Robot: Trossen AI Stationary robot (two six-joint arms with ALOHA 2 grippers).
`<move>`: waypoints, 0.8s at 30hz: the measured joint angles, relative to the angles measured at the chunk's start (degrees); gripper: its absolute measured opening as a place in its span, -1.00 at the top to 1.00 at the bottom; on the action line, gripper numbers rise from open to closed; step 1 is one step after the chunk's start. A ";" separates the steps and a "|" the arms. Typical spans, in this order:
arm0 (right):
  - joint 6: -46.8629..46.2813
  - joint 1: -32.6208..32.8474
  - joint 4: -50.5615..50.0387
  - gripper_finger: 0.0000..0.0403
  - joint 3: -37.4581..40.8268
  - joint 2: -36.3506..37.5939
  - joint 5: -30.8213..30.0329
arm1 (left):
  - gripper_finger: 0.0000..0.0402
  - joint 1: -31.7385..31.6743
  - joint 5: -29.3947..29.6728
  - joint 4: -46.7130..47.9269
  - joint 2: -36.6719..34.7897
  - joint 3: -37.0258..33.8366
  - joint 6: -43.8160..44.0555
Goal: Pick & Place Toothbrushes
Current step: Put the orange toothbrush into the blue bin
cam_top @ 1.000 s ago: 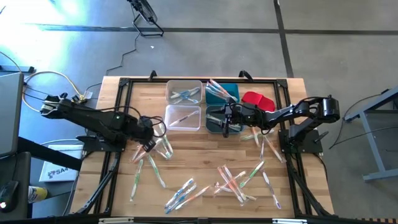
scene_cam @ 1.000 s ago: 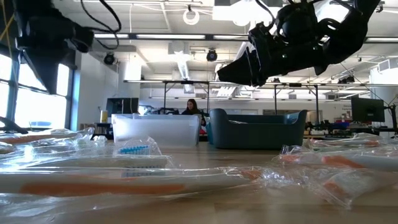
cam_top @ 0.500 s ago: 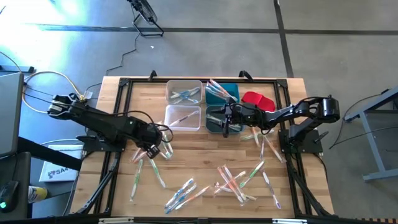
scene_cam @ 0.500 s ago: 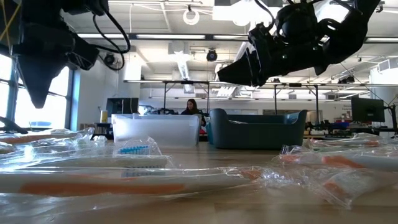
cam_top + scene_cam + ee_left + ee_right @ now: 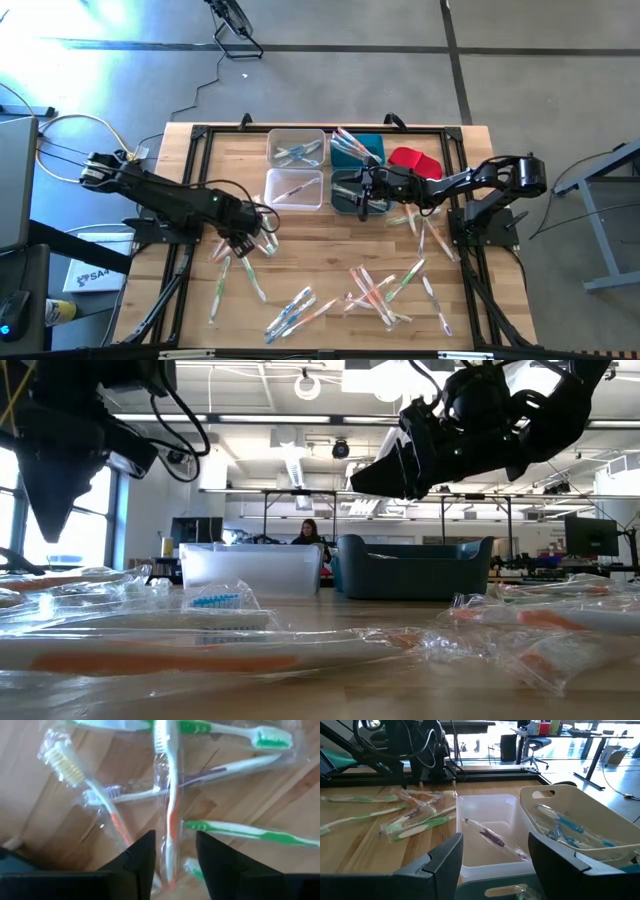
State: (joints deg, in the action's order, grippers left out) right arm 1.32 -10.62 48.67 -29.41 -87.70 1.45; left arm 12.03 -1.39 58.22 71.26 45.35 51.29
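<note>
Left claw open, right over an orange toothbrush between its fingers. Right claw open, above the teal bin.

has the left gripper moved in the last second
Yes. In the high view the left gripper has moved slightly down the picture and now sits over wrapped toothbrushes.

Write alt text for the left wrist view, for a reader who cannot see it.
The left gripper points down at a wooden table, its two dark fingers apart on either side of a wrapped orange-and-white toothbrush. More wrapped toothbrushes lie around it: several green-handled ones, and one with an orange neck and cream bristles.
</note>
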 joint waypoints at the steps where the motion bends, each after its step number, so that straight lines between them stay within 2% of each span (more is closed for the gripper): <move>1: 0.00 -0.02 -0.02 -0.08 0.00 0.00 -0.02 | 0.28 0.00 0.12 -0.27 0.21 0.01 -0.34; 9: 0.01 -0.01 -0.03 -0.08 0.00 0.00 0.00 | 0.31 0.00 0.70 -1.65 0.85 -0.84 -1.39; 17: 0.00 0.01 -0.12 -0.08 0.00 0.00 0.00 | 0.35 0.00 -0.57 -6.89 0.98 -6.80 -1.43; 24: 0.01 -0.01 -0.09 -0.08 0.00 0.00 -0.02 | 0.35 0.00 -4.20 -14.52 1.01 -12.15 0.00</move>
State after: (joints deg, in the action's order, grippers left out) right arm 1.34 -10.62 48.58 -29.41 -87.70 1.43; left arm 12.03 -5.59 43.69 72.27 33.20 51.29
